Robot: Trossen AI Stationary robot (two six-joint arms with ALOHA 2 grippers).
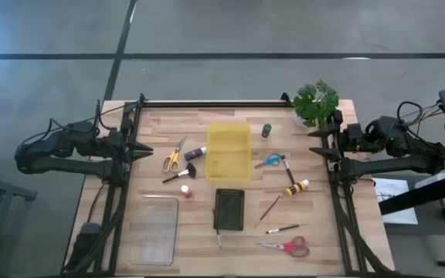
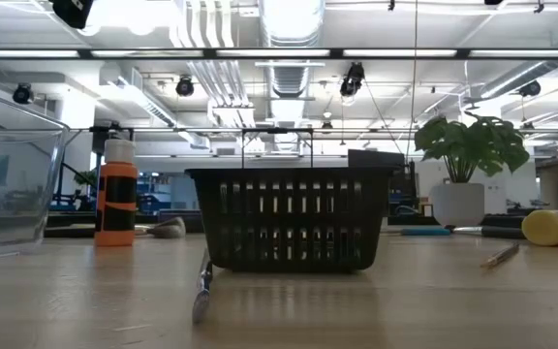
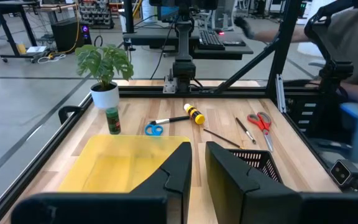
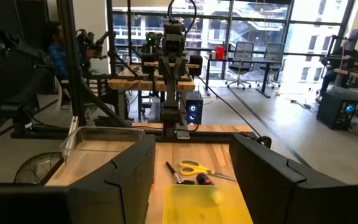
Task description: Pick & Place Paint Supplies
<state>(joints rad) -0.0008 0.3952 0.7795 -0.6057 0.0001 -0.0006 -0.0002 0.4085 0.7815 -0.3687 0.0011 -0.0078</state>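
Both arms wait at the wooden table's (image 1: 199,232) edges: left end effector (image 1: 147,150) narrowly apart, right end effector (image 1: 315,144) wider, both empty. The white-capped yellow paint bottle (image 1: 297,187) lies beside thin dark-handled brushes (image 1: 282,229); it could roll if nudged.

Both arms are built of dark, near-black jointed segments with bulky rounded housings at the joints. The left arm (image 1: 60,150) carries thin black cables looping above its segments. The right arm (image 1: 396,143) shows similar loose cables near its rear joint. Each ends in two flat, angular black fingers tapering to a point. The left gripper (image 3: 197,165) has matte, faceted fingers; the right gripper (image 4: 191,165) has matching broad, bevelled ones.
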